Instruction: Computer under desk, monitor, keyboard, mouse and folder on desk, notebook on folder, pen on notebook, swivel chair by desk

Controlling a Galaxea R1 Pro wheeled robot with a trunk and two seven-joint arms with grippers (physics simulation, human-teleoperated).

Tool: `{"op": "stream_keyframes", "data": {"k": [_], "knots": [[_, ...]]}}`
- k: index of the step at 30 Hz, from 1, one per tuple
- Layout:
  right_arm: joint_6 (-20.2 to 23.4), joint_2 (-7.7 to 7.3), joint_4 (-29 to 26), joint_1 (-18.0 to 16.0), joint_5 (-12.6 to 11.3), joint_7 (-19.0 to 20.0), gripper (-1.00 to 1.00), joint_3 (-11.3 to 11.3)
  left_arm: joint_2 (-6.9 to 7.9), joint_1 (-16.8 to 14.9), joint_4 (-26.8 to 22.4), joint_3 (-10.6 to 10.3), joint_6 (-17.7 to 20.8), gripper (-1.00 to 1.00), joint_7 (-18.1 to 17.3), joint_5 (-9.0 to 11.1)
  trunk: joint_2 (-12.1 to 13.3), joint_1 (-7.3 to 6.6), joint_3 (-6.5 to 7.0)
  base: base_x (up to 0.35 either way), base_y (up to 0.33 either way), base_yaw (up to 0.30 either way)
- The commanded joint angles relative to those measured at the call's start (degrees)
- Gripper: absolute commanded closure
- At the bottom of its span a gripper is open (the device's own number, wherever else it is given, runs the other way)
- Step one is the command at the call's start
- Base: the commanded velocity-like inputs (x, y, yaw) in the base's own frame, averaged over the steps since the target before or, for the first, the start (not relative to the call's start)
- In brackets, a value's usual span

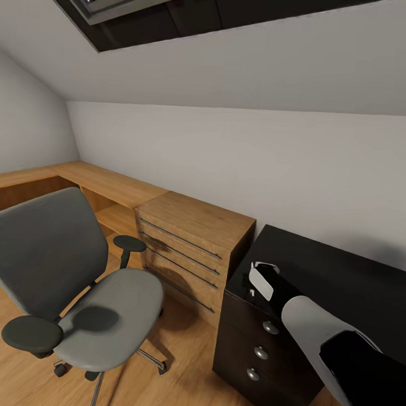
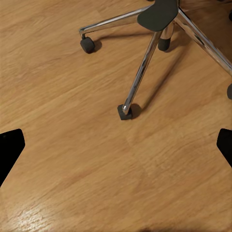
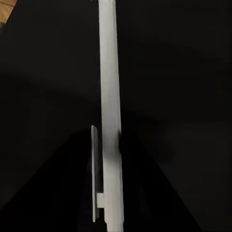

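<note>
The swivel chair point(image 1: 73, 291) is seen lower left, apart from the table point(image 1: 342, 276) lower right; bringing it alongside is judged next. The left hand point(image 2: 116, 150) is spread wide; the right hand point(image 1: 263, 282) cannot be told open or closed.

Head view: taken from high up, facing forward and down across a grey-seated swivel chair with black armrests point(image 1: 73, 297) at near left, a light oak chest of drawers point(image 1: 191, 250) farther off, and a glossy black desk top point(image 1: 342, 282) at right. Left wrist view: close above the oak plank floor point(image 2: 72, 159), looking down at the chair's chrome five-star base point(image 2: 145, 67); chair and floor are shared with the head view. Right wrist view: very near the black desk top point(image 3: 48, 96), sighting along a thin pale grey-white pen point(image 3: 110, 121); the desk is shared with the head view.
</note>
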Motion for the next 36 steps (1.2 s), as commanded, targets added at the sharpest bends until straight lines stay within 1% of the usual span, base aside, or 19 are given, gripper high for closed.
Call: {"op": "stream_keyframes", "data": {"k": [1,23,29,31,33,34,35,36], "knots": [[0.14,-0.07,-0.12,-0.05,-0.72,-0.48,1.00,0.48,0.00,0.02,-0.08,-0.06,-0.22,-1.00,0.05,0.45,-0.03,0.00,-0.05,0.000,0.000,0.000],[0.19,-0.17,-0.25,-0.05,-0.83,-0.50,1.00,0.47,0.06,0.02,0.04,-0.02,-0.22,-1.00,-0.21,0.45,-0.03,0.00,-0.05,0.000,0.000,0.000],[0.01,-0.28,-0.37,-0.05,-0.65,-0.58,1.00,0.47,0.16,0.02,0.22,-0.05,-0.17,-1.00,-0.48,0.45,2.38,-1.32,1.03,0.000,0.000,0.000],[-0.19,-0.49,-0.81,-0.05,-0.54,-0.64,1.00,0.47,0.17,0.02,0.56,-0.11,-0.10,-1.00,-0.48,0.45,3.18,-1.76,1.39,0.000,0.000,0.000],[-0.17,-1.27,-2.31,-0.05,-0.51,-0.75,1.00,0.47,0.13,0.02,1.53,-0.19,-0.07,-1.00,-0.43,0.45,3.98,-2.20,1.75,0.000,0.000,0.000],[-0.13,-1.67,-3.04,-0.03,-0.52,-0.80,1.00,0.49,0.12,0.02,1.97,-0.19,-0.05,-1.00,-0.42,0.45,4.38,-2.41,1.93,0.000,0.000,0.000],[-0.08,-2.59,-4.70,-0.01,-0.59,-0.91,1.00,0.51,0.11,0.02,2.80,-0.21,0.02,-1.00,-0.44,0.44,4.78,-2.63,2.11,0.000,0.000,0.000],[-0.06,-3.08,-5.59,0.02,-0.62,-0.97,1.00,0.52,0.10,0.02,3.16,-0.21,0.06,-1.00,-0.43,0.42,5.19,-2.85,2.29,0.000,0.000,0.000]]}}
